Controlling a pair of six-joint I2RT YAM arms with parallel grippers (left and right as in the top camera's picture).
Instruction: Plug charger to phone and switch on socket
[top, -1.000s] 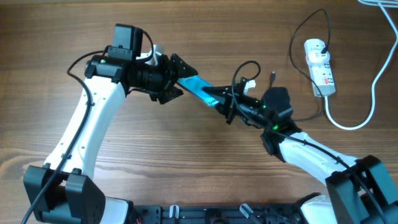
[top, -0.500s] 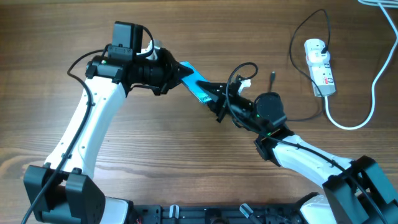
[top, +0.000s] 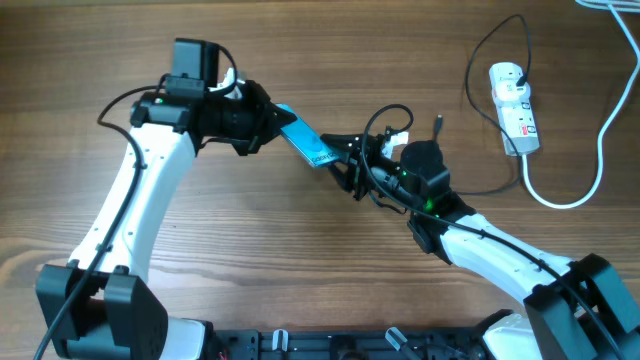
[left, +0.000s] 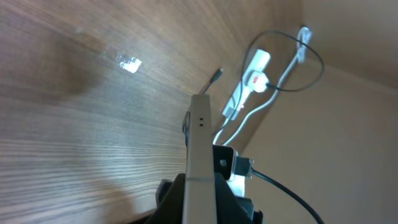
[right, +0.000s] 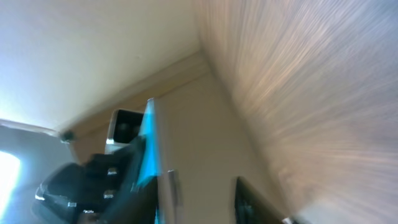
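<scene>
The phone (top: 303, 140), cyan screen showing, hangs tilted over the table's middle. My left gripper (top: 272, 128) is shut on its left end; in the left wrist view the pale phone edge (left: 200, 149) stands clamped between my dark fingers (left: 233, 202). My right gripper (top: 345, 165) stands open at the phone's right end, with the phone edge (right: 152, 149) beside one finger and a gap to the other finger (right: 249, 199). The charger's small black plug (top: 440, 124) lies loose on the table. The white socket (top: 513, 108) lies at the far right.
A white cord (top: 590, 150) loops from the socket toward the right edge. The charger's thin black cable (top: 472, 70) curves round the socket's left side. The socket (left: 254, 68) and the plug (left: 214, 76) also show in the left wrist view.
My left gripper has shut on the phone and drawn it a little up and left. My right gripper has opened off the phone's other end.
</scene>
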